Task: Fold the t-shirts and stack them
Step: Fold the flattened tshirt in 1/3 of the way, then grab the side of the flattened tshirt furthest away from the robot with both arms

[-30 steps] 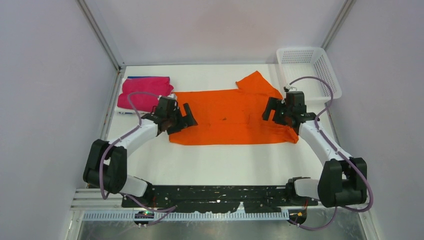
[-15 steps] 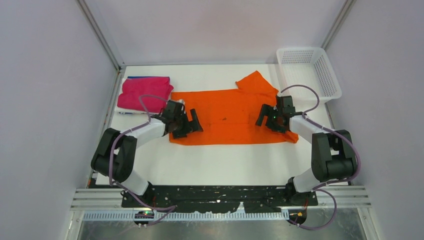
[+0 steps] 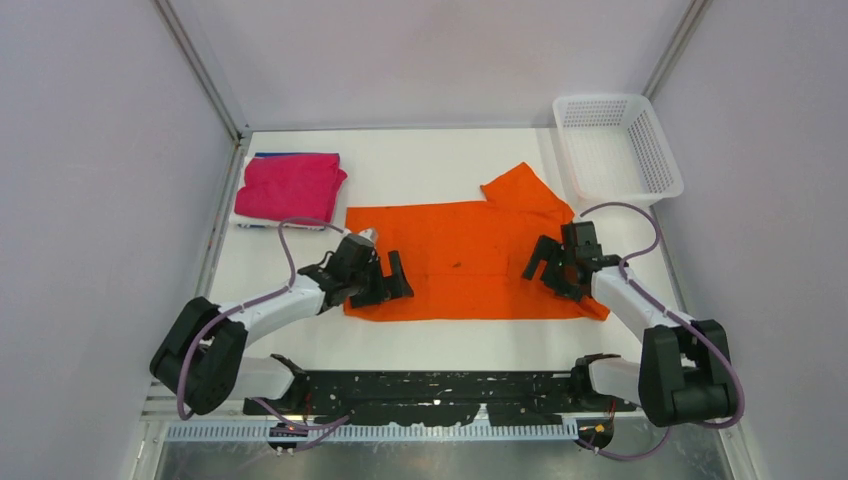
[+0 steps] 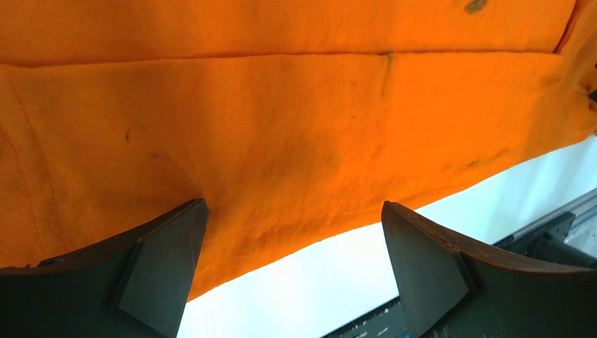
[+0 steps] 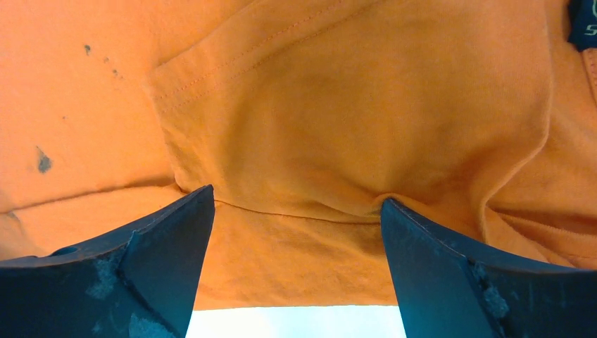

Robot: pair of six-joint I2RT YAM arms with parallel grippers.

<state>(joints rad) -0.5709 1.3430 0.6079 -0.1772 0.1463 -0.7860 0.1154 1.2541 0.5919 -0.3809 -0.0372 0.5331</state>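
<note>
The orange t-shirt (image 3: 470,255) lies spread flat mid-table, one sleeve sticking out at the back right. My left gripper (image 3: 392,280) is open over its near left edge; in the left wrist view (image 4: 292,239) the jaws straddle the hem and the white table. My right gripper (image 3: 546,268) is open over the near right part; in the right wrist view (image 5: 296,232) the jaws straddle a fold near the hem. The magenta-pink shirt (image 3: 290,187) lies folded at the back left, a blue one (image 3: 268,155) barely showing under it.
A white mesh basket (image 3: 600,99) stands at the back right corner. Metal frame posts and walls close in the table on both sides. The black arm-base rail (image 3: 440,390) runs along the near edge.
Both grippers have moved toward the near edge, and the orange shirt has slid the same way with them. Both stay open.
</note>
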